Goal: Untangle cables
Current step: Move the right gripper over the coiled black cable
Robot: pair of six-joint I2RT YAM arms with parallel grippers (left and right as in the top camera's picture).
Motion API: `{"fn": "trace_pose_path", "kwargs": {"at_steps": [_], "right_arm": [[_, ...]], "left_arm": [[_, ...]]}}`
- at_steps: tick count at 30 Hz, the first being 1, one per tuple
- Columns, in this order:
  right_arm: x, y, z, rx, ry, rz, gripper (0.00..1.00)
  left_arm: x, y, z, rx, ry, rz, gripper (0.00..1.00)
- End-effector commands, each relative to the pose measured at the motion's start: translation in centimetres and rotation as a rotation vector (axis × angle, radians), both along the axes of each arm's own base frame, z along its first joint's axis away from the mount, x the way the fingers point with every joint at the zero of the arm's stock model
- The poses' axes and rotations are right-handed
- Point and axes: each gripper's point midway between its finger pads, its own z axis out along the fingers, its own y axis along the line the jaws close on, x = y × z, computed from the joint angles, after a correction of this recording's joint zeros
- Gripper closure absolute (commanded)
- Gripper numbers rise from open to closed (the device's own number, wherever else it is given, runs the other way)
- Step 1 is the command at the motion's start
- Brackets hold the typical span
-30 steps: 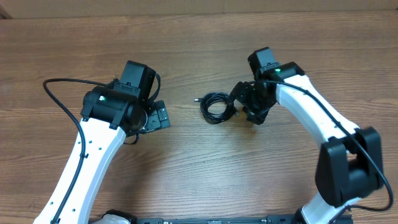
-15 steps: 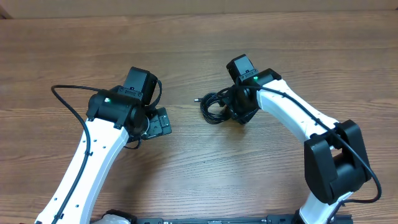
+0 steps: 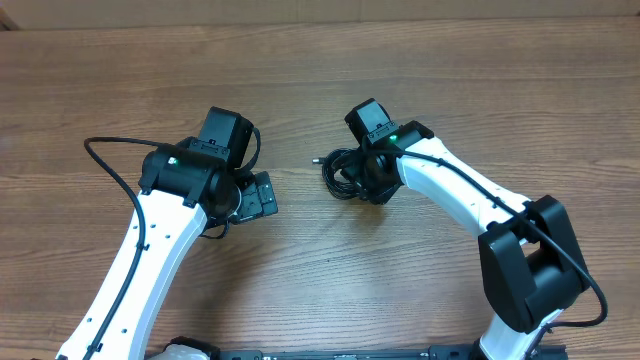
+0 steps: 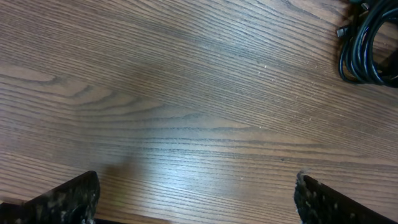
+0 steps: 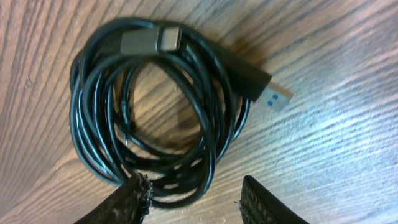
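The cables (image 5: 99, 130) lie as 1 loose coil of thin black cord near the middle of the wooden table (image 3: 320, 280), well apart from the table edges. In the right wrist view, 2 ends show: a grey USB-C plug (image 5: 152, 42) resting across the top of the coil and a USB-A plug (image 5: 264, 87) sticking out past its rim. Expect the cords to be light, limp and a little slick, so a pull on 1 strand will likely drag the whole bundle across the wood instead of freeing it. The plugs are the stiffest parts and give you the surest hold; the USB-A plug sits clear of the loops and looks the easier of the 2 to take. Your right gripper (image 5: 194, 200) sits low over the near rim of the coil, jaws partway apart, with the lowest strands between the fingertips and 1 finger touching or just beside the rim; nothing is pinched that you can see. Your left gripper (image 4: 198, 199) stands beside the coil over bare wood, jaws wide and holding nothing. From overhead the right wrist covers part of the coil, and the strands overlap so closely that you cannot tell how many cords there are or where the other ends lie.
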Motion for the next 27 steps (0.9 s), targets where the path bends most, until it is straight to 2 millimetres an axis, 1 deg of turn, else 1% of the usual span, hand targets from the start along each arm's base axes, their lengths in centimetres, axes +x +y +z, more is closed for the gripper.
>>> {"fn": "trace_pose_path", "kwargs": {"at_steps": [1,3,4,6,11,15,18,20,24,27], "right_arm": [[0.0,-0.3,-1.7,-0.035,0.017,-0.009,0.54],[0.1,-0.3,-2.0,-0.039,0.021,-0.009,0.57],[0.1,-0.3,-2.0,-0.037,0.019,-0.009,0.65],[0.3,-0.2,-1.9,-0.034,0.012,-0.006,0.72],[0.1,-0.3,-1.9,-0.037,0.019,-0.005,0.79],[-0.3,-0.7,-1.2,-0.052,0.041,-0.003,0.80],[0.3,-0.8,0.2,-0.057,0.026,0.048,0.80],[0.6,-0.6,0.6,-0.058,0.012,0.085,0.80],[0.5,-0.7,0.6,-0.062,0.015,0.092,0.80],[0.4,-0.7,0.6,-0.063,0.017,0.093,0.84]], "left_arm": [[-0.2,0.0,-0.3,-0.007,0.008,0.022,0.00],[-0.2,0.0,-0.3,-0.007,0.008,0.022,0.00],[-0.2,0.0,-0.3,-0.007,0.007,0.022,0.00],[-0.2,0.0,-0.3,-0.007,0.007,0.023,0.01],[-0.1,0.0,-0.3,-0.007,0.007,0.023,0.00],[-0.1,0.0,-0.2,-0.007,0.005,0.022,0.00],[0.0,0.0,-0.2,-0.009,0.000,0.022,0.01],[0.1,0.0,-0.2,-0.010,-0.004,0.022,0.00],[0.2,-0.1,-0.2,-0.012,-0.009,0.022,0.01],[0.2,-0.1,-0.2,-0.012,-0.008,0.022,0.01]]}}
